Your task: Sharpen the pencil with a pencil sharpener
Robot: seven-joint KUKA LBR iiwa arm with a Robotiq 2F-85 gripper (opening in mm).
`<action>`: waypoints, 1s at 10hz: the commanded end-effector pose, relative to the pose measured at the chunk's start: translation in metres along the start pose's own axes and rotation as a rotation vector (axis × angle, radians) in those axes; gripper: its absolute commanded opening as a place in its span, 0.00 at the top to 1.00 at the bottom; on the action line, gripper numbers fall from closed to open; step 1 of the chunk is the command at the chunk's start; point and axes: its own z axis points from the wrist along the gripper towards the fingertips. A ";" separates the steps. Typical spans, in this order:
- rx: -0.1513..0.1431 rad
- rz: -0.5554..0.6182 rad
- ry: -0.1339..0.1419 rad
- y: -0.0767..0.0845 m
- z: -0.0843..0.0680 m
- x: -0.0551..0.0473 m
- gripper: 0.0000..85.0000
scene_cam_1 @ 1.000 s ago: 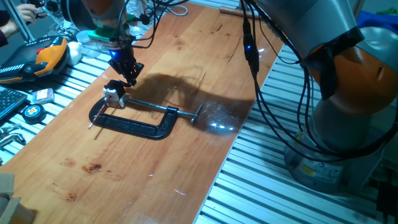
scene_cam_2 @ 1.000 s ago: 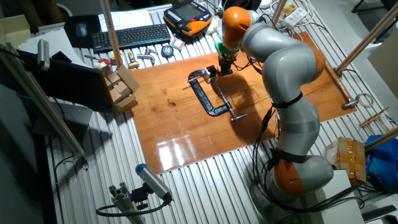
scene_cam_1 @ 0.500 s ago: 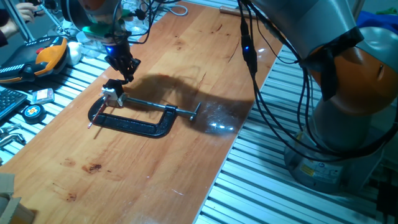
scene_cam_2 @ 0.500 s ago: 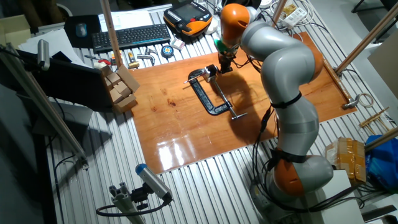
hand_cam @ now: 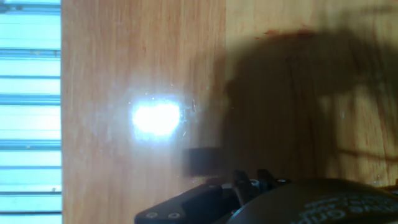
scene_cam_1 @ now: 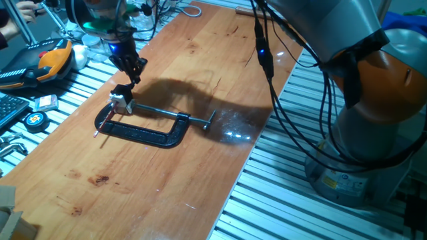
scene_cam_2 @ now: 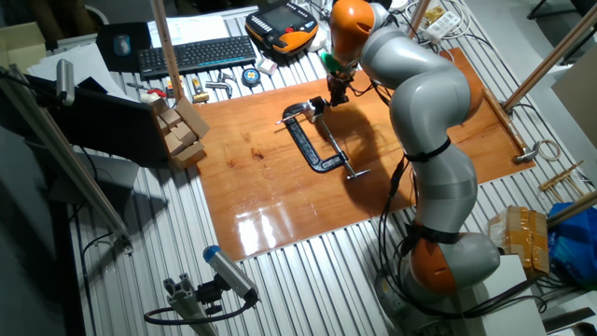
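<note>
Sharpener (scene_cam_1: 121,100) sits in clamp (scene_cam_1: 143,131), tool (scene_cam_1: 135,75) just above.

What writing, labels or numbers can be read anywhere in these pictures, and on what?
None can be read.
Pale embossed lettering on the dark rounded part at the bottom of the hand view: too blurred to read.
Keyboard keys: too small to read.

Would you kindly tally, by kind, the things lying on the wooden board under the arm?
C-clamp: 1
pencil sharpener: 1
pencil: 1
Total: 3
</note>
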 end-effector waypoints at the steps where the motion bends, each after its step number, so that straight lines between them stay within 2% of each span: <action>1: -0.001 -0.002 -0.003 0.002 -0.001 0.000 1.00; 5: -0.012 -0.012 -0.009 0.014 0.000 0.000 1.00; 10: -0.015 -0.023 -0.046 0.025 -0.005 0.002 1.00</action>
